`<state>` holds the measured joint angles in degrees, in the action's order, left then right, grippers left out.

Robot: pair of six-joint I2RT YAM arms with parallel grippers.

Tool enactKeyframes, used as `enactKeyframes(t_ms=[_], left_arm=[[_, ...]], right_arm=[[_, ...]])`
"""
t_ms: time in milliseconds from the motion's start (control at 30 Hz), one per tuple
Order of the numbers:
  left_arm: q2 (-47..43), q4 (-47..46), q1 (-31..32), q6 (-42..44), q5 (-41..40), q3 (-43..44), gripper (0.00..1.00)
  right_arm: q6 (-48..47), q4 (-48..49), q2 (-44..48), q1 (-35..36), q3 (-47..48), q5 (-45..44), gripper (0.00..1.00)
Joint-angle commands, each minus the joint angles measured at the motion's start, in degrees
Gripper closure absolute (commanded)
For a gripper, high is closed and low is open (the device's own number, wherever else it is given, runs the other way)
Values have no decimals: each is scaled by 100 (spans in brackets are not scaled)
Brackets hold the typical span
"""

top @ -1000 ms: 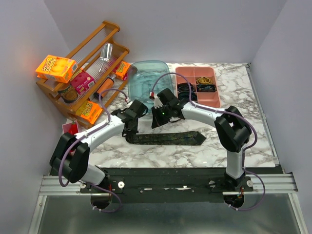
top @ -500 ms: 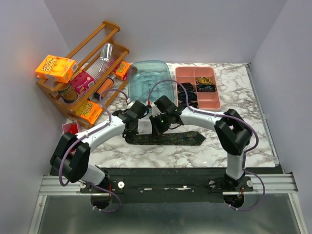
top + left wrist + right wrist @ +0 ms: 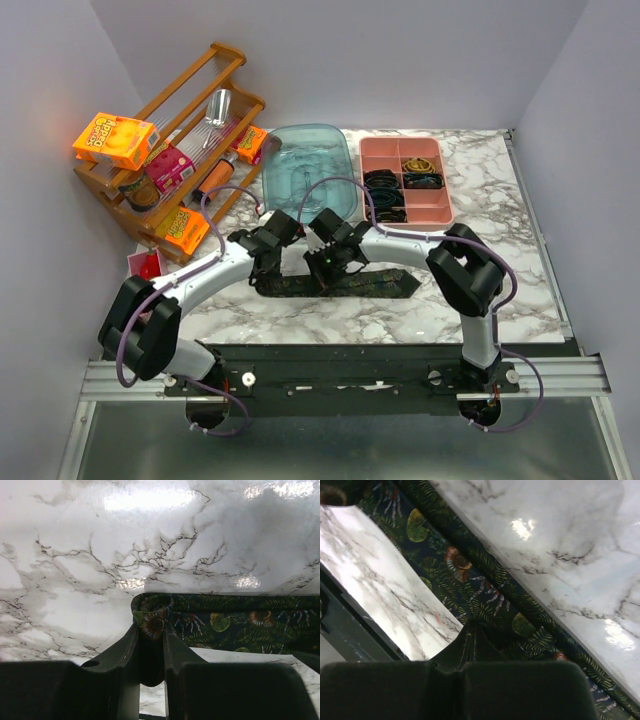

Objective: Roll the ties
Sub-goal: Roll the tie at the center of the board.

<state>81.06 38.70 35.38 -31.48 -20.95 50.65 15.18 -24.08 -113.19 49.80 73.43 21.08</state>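
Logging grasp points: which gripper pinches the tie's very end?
The left gripper: its fingers clamp the folded end of the tie; the right gripper is shut and empty, at the tie partway along.

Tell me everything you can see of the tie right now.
The tie is dark fabric printed with green ferns and orange-brown shells. It lies flat and mostly unrolled, left to right across the marble table. Its left end is curled up and pinched in the left gripper; the right gripper is shut and empty, at the tie further along.
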Motion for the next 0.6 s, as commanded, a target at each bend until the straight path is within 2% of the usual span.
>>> enactKeyframes(t_ms=[0, 233, 567], left_arm=[[-292, -82, 40, 11, -208, -82, 100], [-441, -117, 110, 90, -181, -143, 100], [-205, 50, 347, 20, -409, -126, 100]], right_arm=[[11, -378, -265, -5, 224, -570, 99], [108, -466, -318, -23, 409, -710, 99], [143, -589, -292, -49, 576, -702, 99]])
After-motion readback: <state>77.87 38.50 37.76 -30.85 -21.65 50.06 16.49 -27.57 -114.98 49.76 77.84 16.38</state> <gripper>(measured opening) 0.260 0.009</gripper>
